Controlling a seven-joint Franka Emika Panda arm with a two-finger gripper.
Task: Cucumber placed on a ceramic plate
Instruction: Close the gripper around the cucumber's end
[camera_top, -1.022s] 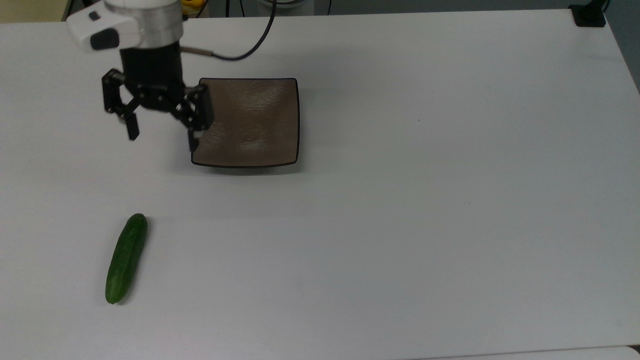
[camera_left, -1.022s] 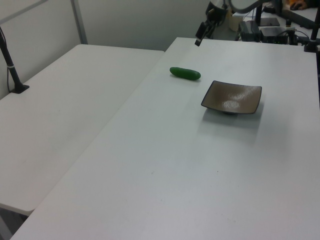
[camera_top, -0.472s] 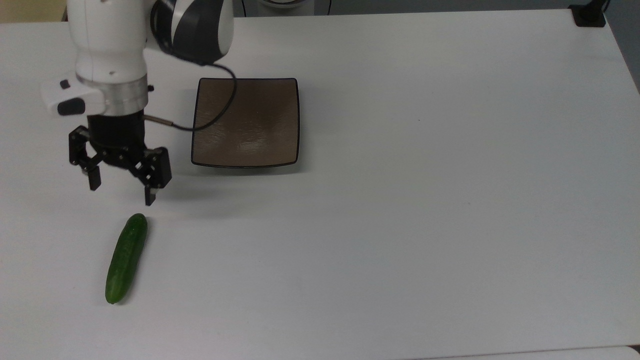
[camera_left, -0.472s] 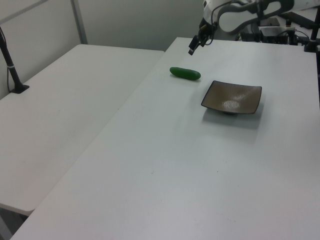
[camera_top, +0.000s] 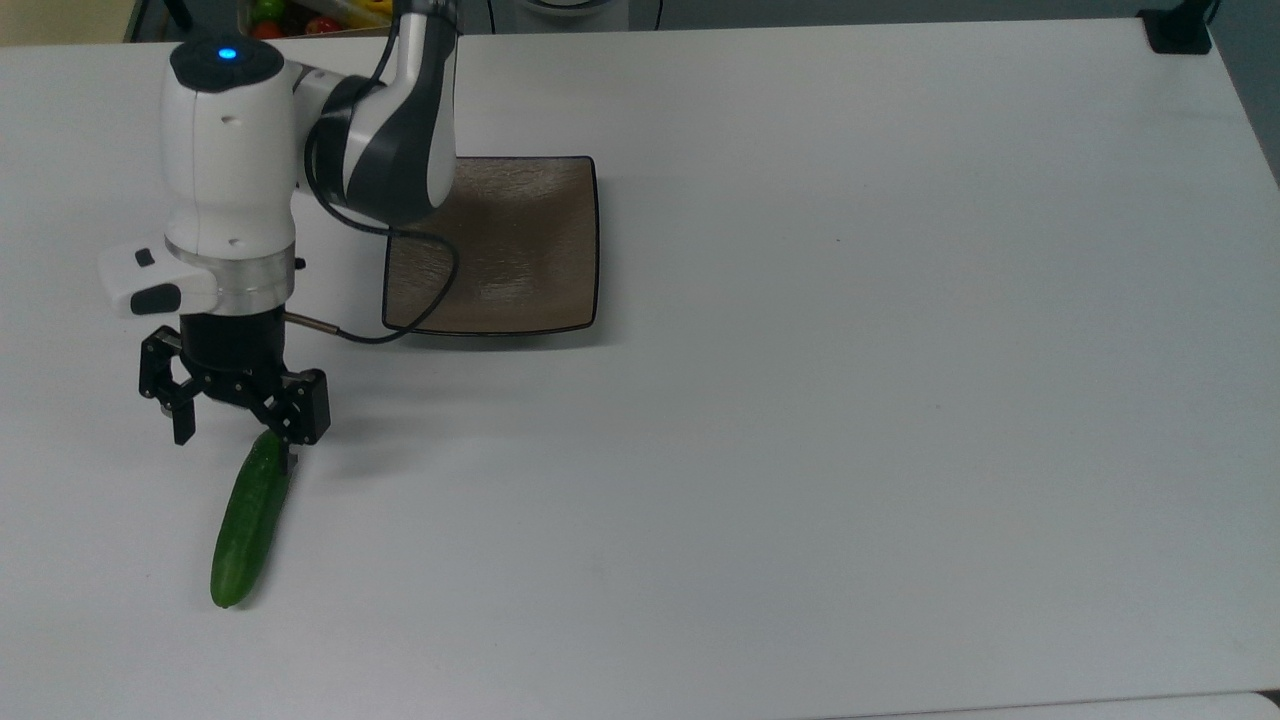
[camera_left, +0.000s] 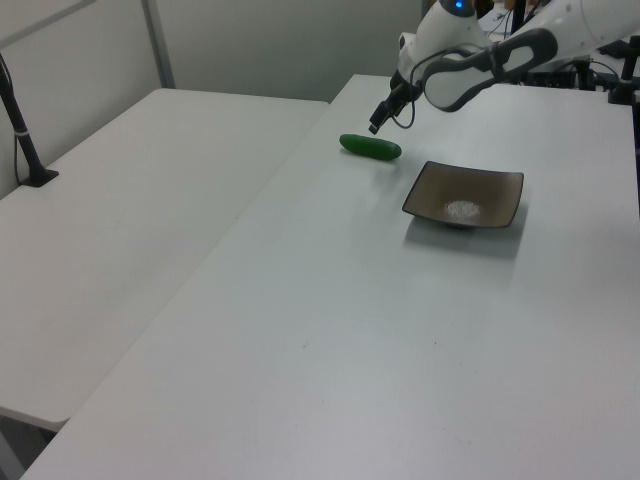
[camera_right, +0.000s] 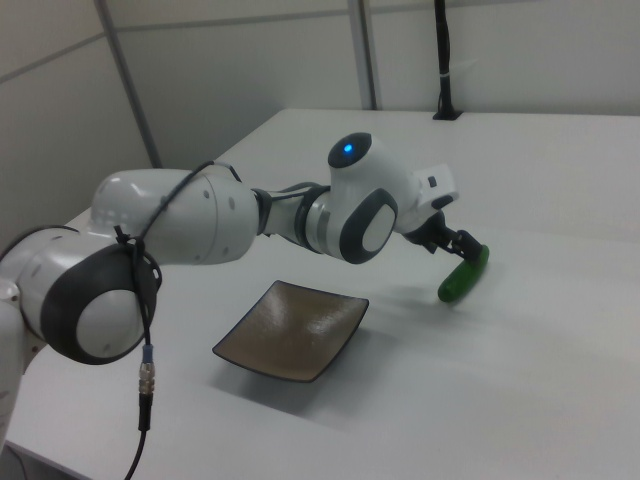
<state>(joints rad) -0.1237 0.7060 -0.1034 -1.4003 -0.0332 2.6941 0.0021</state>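
Note:
The dark green cucumber (camera_top: 248, 528) lies on the white table at the top view's lower left, a little tilted from upright. It also shows as the cucumber (camera_left: 370, 147) and the cucumber (camera_right: 463, 272). My gripper (camera_top: 237, 447) stands open over its upper end, and one fingertip overlaps that end in the top view. In the left view the gripper (camera_left: 378, 122) hangs slightly above the cucumber, with nothing between the fingers. The square brown-grey ceramic plate (camera_top: 545, 250) sits to the upper right, its left corner hidden by my arm. The plate (camera_left: 465, 195), (camera_right: 293, 330) holds nothing.
A black clamp (camera_top: 1178, 30) sits at the table's far right corner in the top view. A second white table (camera_left: 130, 190) with a black post (camera_left: 22, 130) adjoins on the left view's left. A cable (camera_top: 400, 320) loops from my wrist over the plate's edge.
My arm has swung from beside the plate's left edge down the top view to the cucumber's upper end. The fingers stayed open. Cucumber and plate have not moved.

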